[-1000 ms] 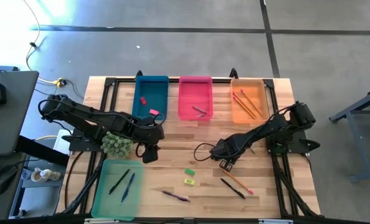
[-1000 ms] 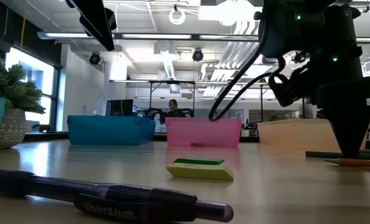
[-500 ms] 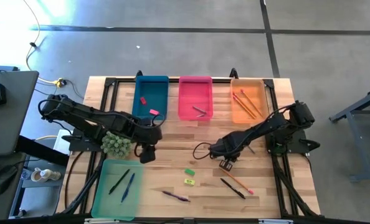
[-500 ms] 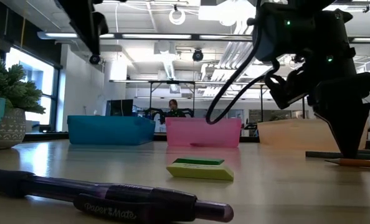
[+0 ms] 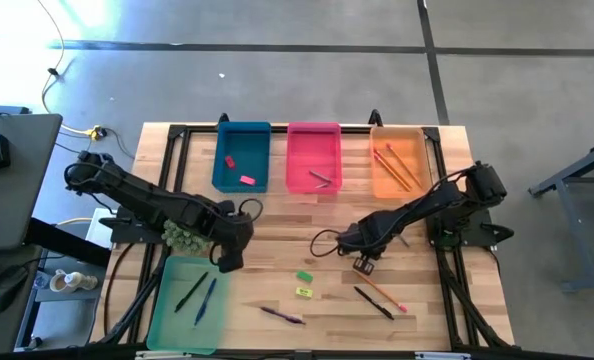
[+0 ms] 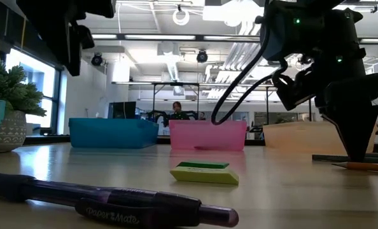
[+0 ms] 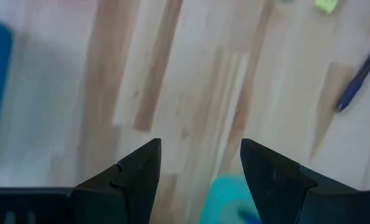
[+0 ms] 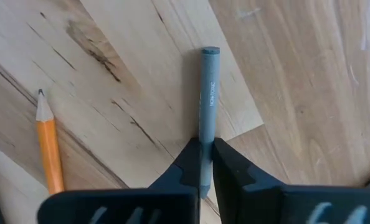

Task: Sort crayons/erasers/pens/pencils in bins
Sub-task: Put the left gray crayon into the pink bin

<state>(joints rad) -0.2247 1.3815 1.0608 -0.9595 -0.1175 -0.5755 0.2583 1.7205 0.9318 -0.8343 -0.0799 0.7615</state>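
Observation:
A grey crayon (image 8: 208,99) lies on the wood behind an orange pencil (image 5: 382,292), with my right gripper (image 5: 365,262) shut on it. My left gripper (image 5: 227,262) hangs open over the far right corner of the mint green bin (image 5: 167,310), its fingers (image 7: 135,180) empty. Two pens (image 5: 199,295) lie in that bin. The blue bin (image 5: 242,140) holds two erasers, the pink bin (image 5: 313,140) two crayons (image 5: 320,177), and the orange bin (image 5: 422,165) pencils (image 5: 395,165). My right gripper pinches the crayon's two long sides (image 8: 205,146) between its two fingers, which come from above, point down and lie across it. One end of the crayon (image 8: 210,53) sticks out past the fingers; the other shows between them. The crayon lies flat on the table.
A yellow eraser (image 5: 303,292), a purple pen (image 5: 282,316) and a black pen (image 5: 374,302) lie loose near the front edge. A spiky green plant (image 5: 185,235) stands under my left arm. A black frame borders the table.
My left gripper has sunk and gone toward the table's left and near edges, over the mint green bin's corner, staying open. My right gripper has kept its place over the crayon and closed its fingers on it.

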